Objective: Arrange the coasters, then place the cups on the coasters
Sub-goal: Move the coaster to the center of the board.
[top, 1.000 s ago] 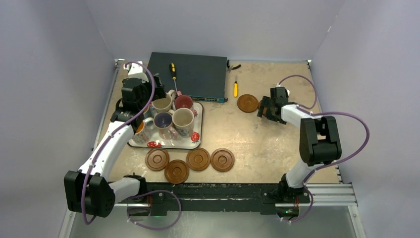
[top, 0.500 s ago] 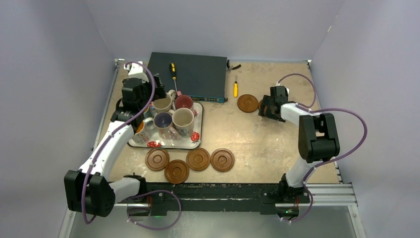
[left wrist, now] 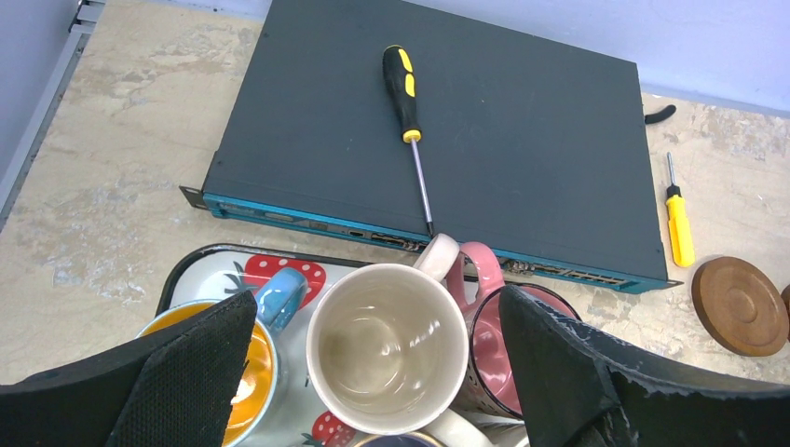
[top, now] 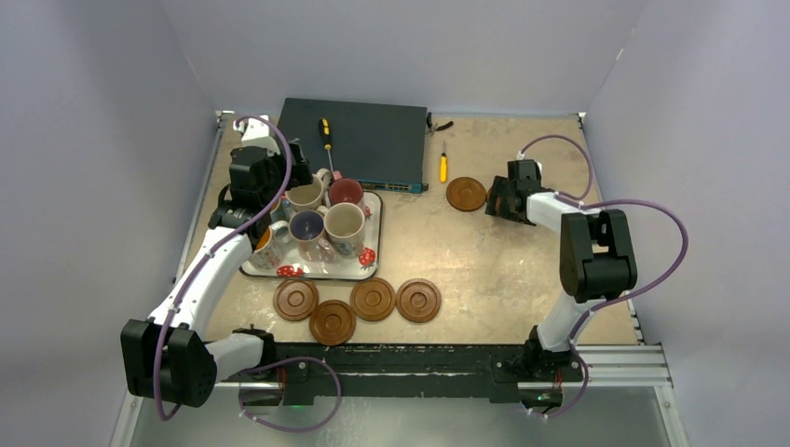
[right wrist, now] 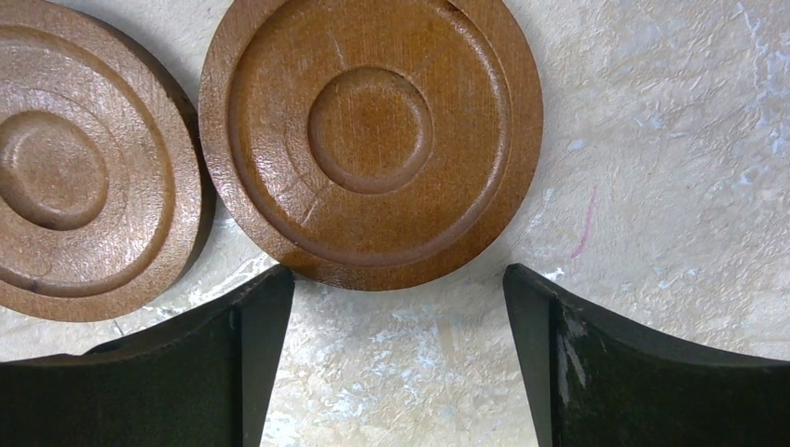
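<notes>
Several cups stand crowded on the white strawberry tray. My left gripper hangs open over them, its fingers on either side of a cream cup. A pink-inside cup is to its right and a blue, orange-inside cup to its left. Several coasters lie in a row near the front, among them. At the back right lies another coaster. My right gripper is open and low over the table. A coaster lies just beyond its fingertips, with a second coaster to the left.
A dark network switch sits at the back with a black-and-yellow screwdriver on top. A small yellow screwdriver lies on the table between the switch and the back-right coaster. Grey walls close in both sides.
My right gripper has crept back and left toward the back-right coasters, and its jaws have narrowed a little. The left arm has not moved.
</notes>
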Available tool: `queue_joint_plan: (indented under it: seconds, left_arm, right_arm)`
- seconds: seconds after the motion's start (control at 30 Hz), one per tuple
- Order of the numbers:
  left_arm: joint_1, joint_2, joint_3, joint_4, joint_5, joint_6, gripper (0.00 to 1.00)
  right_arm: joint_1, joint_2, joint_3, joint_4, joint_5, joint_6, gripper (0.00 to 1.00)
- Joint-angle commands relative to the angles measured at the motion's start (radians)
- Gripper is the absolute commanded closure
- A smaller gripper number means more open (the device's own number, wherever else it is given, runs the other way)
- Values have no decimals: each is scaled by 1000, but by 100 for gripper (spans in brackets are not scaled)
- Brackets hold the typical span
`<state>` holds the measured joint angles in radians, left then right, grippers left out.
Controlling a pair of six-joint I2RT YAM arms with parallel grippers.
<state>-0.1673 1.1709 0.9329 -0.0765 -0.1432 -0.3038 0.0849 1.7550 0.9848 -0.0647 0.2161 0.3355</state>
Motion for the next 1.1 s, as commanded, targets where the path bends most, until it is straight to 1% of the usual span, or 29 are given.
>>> queue_joint_plan:
  seconds: [0.0,0.03,0.1,0.23,0.33,0.4,0.53,0.63,0.73,0.9,1.07]
  left_arm:
    - [-6,3,10,20,-9,-3,3]
    - [-7,3,10,20,-9,-3,3]
    - [-7,3,10,21,-7,-4,3]
    - [-6,1,11,20,0,-6,3]
    - [-7,-4,12,21,5,-8,3]
    - [-7,-5,13,22,11,-10,3]
    - [-6,-10,10,26,20,-14,4]
    - [-6,-11,10,25,20,-15,4]
    - [-7,-11,10,26,27,-18,4]
    - [-6,-18,11,25,30,-18,4]
    - [-6,-18,10,26,29,-20,4]
  right_arm:
    - [-2,-5,-8,-29,-18,19,11]
    - [0,-25,-14,-30,-2,16,9]
    - [2,-74,-29,-38,-25,16,6]
    - [21,-193,-80,-58,-113,22,4]
    - [63,-281,-136,-76,-205,59,3]
    - [132,-317,-153,-95,-214,85,4]
    - [330,-330,-159,-155,-215,161,6]
    - [435,-355,-192,-170,-215,217,8]
    - [522,-368,-215,-205,-215,262,9]
    - [648,-371,-224,-292,-161,320,10]
    - [737,-343,-216,-325,-122,356,16]
